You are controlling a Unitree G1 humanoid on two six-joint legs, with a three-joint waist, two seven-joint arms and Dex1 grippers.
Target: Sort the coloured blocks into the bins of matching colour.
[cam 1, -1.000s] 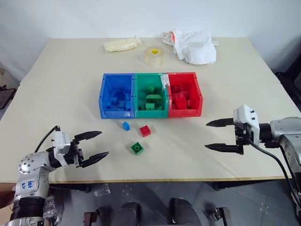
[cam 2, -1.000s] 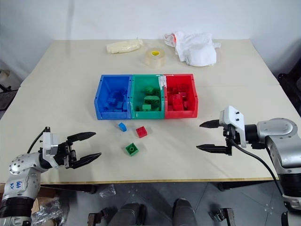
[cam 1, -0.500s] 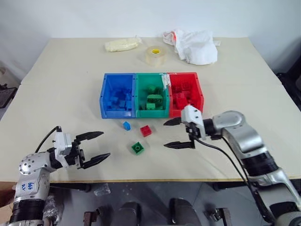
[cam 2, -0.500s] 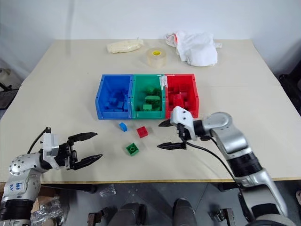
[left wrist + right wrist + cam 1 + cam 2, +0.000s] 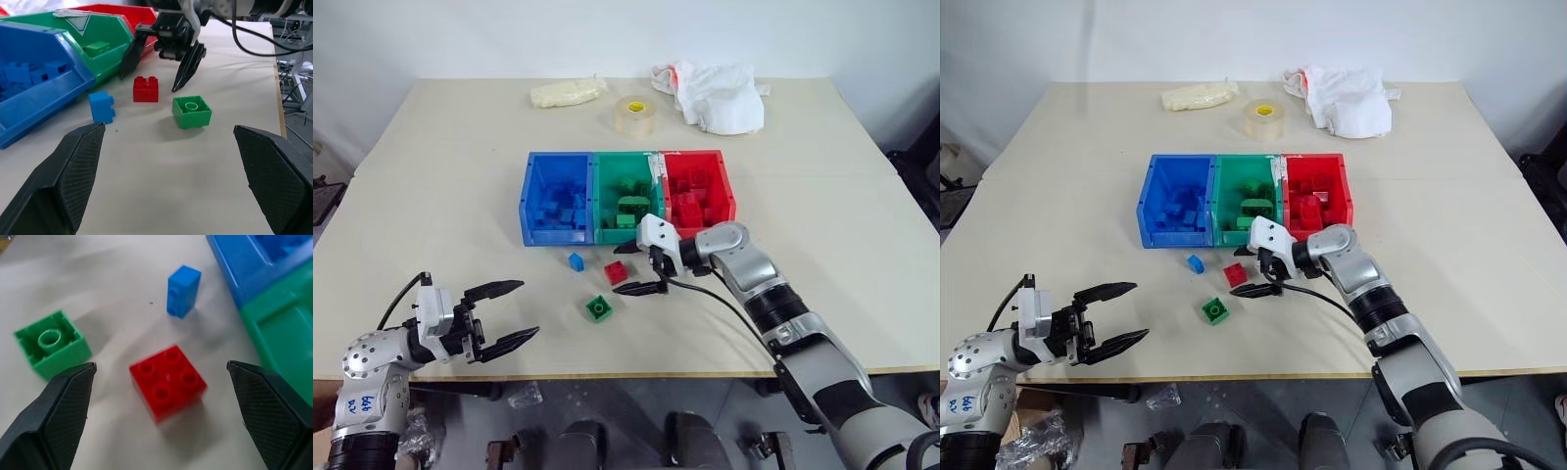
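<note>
While the left gripper (image 5: 499,313) idles spread, the right gripper (image 5: 631,267) flanks the red block (image 5: 616,272), jaws spread.

Right gripper (image 5: 632,267) swung in from the table's right side; now sits just beside the red block (image 5: 616,272), fingers spread wide, not touching.

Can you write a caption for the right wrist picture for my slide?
Open right hand lined up on the red block, with green block and blue block nearby.
</note>
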